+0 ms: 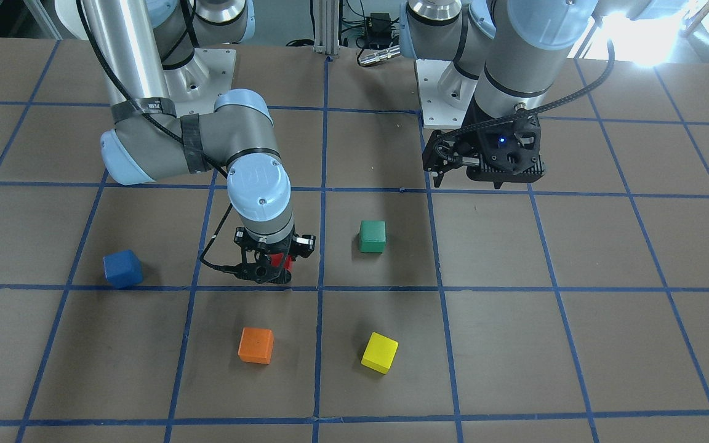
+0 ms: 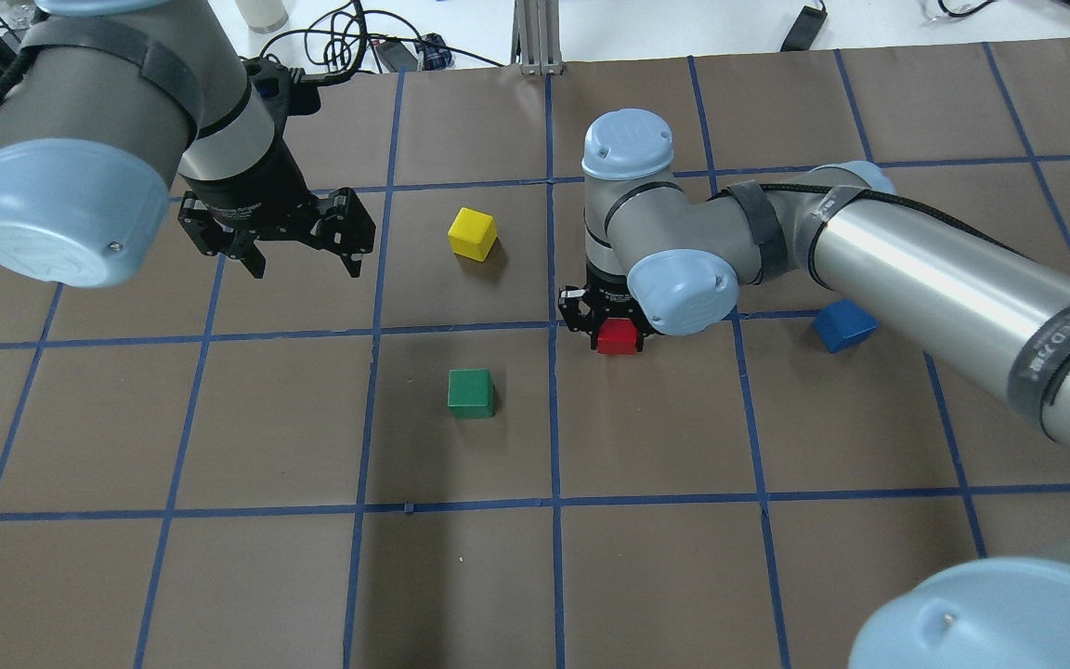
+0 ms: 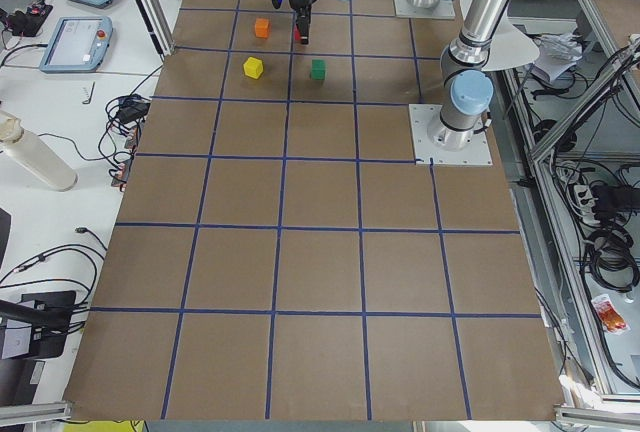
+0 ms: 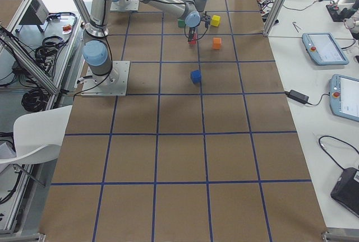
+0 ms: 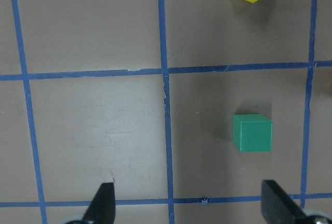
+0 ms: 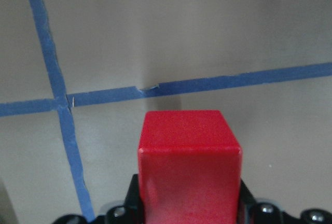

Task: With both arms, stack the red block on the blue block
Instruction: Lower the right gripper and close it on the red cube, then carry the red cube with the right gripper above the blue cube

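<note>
The red block (image 6: 189,156) sits between the fingers of my right gripper (image 2: 617,327), which is shut on it, low over the table near a blue tape crossing. It also shows in the front view (image 1: 283,262) and in the overhead view (image 2: 619,338). The blue block (image 2: 843,325) lies on the table to the right of that gripper, partly under the right arm, and shows in the front view (image 1: 123,269). My left gripper (image 2: 305,265) hovers open and empty at the far left, above the table, well apart from both blocks.
A green block (image 2: 471,393) lies left of the red one. A yellow block (image 2: 473,233) lies beyond it. An orange block (image 1: 255,345) lies near the red block, hidden in the overhead view. Blue tape lines grid the brown table (image 2: 646,576).
</note>
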`<state>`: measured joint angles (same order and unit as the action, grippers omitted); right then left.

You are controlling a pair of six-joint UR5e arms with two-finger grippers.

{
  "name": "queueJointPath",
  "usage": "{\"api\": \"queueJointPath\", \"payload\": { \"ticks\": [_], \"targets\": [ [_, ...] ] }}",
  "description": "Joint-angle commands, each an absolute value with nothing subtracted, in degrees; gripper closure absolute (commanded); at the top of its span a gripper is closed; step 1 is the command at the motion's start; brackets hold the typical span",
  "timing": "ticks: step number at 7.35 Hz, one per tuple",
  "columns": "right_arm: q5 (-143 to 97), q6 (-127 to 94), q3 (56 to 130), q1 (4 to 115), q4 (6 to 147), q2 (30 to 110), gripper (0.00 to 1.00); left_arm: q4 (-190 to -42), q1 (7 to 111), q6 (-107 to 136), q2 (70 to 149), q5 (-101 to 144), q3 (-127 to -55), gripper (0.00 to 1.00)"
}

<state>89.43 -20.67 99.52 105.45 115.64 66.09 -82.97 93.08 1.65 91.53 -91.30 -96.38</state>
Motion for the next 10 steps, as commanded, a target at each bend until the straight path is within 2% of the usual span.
{"api": "queueJointPath", "payload": {
  "ticks": [1, 4, 6, 9, 10],
  "targets": [
    [91.7, -12.3, 99.3, 101.1, 112.6, 70.0, 0.9, -83.0, 93.1, 1.5, 91.3, -91.6, -96.4, 0.0],
    [92.1, 7.1, 100.2, 90.3, 106.2, 76.8, 0.88, -83.0, 93.1, 1.7, 91.3, -91.6, -96.4, 0.0],
    [96.6, 22.1, 101.2, 86.1, 107.5, 77.3, 0.89, -83.0, 93.2, 1.7, 91.6, -91.4, -96.5, 0.0],
    [97.5, 28.3, 103.2, 80.4, 108.3, 77.3, 0.91, -82.9, 93.2, 1.6, 91.3, -91.2, -96.9, 0.0],
    [97.5, 28.1, 106.6, 80.4, 111.7, 77.3, 0.91, -82.9, 93.2, 1.6, 91.5, -91.2, -96.9, 0.0]
  ]
}}
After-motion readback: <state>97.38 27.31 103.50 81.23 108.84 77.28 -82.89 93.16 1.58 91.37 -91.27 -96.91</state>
